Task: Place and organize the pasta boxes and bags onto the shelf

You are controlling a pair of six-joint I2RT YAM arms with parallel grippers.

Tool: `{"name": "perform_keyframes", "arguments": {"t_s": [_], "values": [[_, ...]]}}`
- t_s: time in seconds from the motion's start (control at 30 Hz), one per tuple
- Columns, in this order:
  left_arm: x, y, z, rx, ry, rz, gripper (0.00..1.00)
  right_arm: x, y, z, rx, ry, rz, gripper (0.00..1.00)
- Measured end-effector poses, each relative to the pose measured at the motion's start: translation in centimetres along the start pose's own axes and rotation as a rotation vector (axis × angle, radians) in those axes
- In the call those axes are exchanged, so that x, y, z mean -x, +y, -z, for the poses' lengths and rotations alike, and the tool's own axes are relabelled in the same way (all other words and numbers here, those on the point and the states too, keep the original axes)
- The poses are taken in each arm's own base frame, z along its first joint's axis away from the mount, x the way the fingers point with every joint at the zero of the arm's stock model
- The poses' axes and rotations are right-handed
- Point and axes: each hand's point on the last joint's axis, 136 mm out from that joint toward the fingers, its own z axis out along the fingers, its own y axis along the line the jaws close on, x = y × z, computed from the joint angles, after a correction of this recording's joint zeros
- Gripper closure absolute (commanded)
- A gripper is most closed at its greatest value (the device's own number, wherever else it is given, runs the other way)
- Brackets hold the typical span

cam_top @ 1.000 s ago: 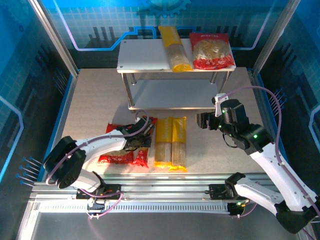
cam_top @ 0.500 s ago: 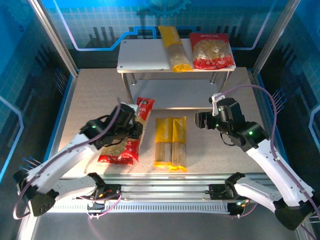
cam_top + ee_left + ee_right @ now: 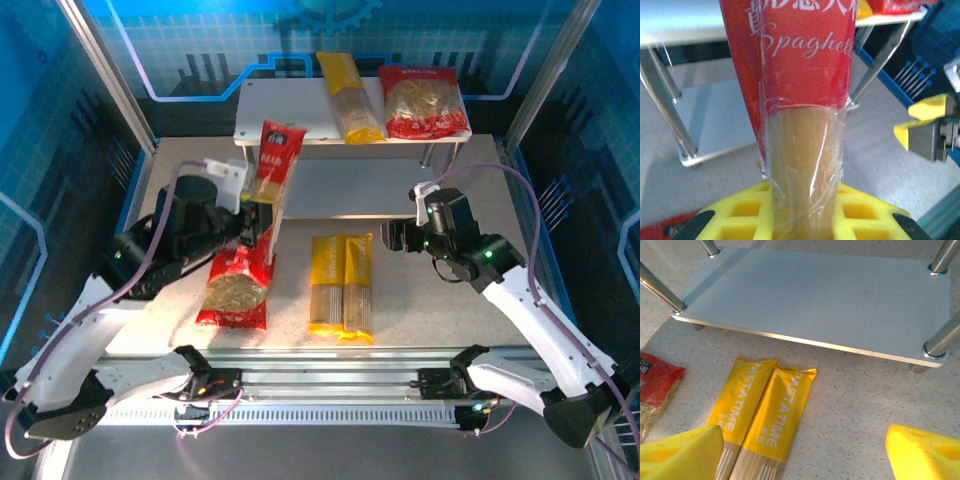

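Narrow red pack (image 3: 805, 75): top cut off by upper edge of left wrist view, lower end cut off by its bottom edge. Right wrist view: wide red bag (image 3: 655, 385) cut at left edge, yellow packs (image 3: 765, 420) cut at bottom edge.

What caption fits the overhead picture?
Left end effector holds a narrow red spaghetti pack up beside the grey shelf; two yellow packs lie nearby.

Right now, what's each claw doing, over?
Left claw shut on narrow red pack, lifted near shelf. Right claw open, empty. Two yellow packs, one red bag on table. Nothing blocking shelf's left side.
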Motion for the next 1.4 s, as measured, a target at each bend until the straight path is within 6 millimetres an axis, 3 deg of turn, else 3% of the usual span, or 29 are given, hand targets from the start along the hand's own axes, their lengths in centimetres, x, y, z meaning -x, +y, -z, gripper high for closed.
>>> {"name": "perform_keyframes", "arguments": {"t_s": [0.13, 0.23, 0.5, 0.8, 0.97, 1.1, 1.4], "values": [[4.7, 0.1, -2.8, 0.047, -0.072, -0.032, 0.87, 0.0, 0.4, -0.5, 0.017, 0.008, 0.000, 0.15], [7.6, 1.2, -5.2, 0.097, -0.111, -0.027, 0.87, 0.1, 0.6, -0.9, 0.027, 0.010, 0.000, 0.15], [12.2, 5.1, -9.9, 0.198, -0.155, 0.024, 0.88, 0.3, 0.8, -1.5, 0.035, 0.009, -0.001, 0.15], [15.2, 7.1, -14.6, 0.221, -0.185, 0.106, 0.87, 0.3, 0.8, -1.8, 0.040, 0.015, -0.001, 0.15], [15.5, 7.6, -16.9, 0.211, -0.175, 0.149, 0.87, 0.5, 0.4, -1.8, 0.033, 0.011, -0.002, 0.15], [15.5, 7.8, -17.5, 0.204, -0.163, 0.178, 0.86, 0.6, 0.0, -1.7, 0.026, 0.005, -0.009, 0.15], [14.9, 8.9, -19.0, 0.209, -0.142, 0.237, 0.68, 1.0, -0.3, -1.0, 0.026, -0.023, -0.019, 0.15]]}}
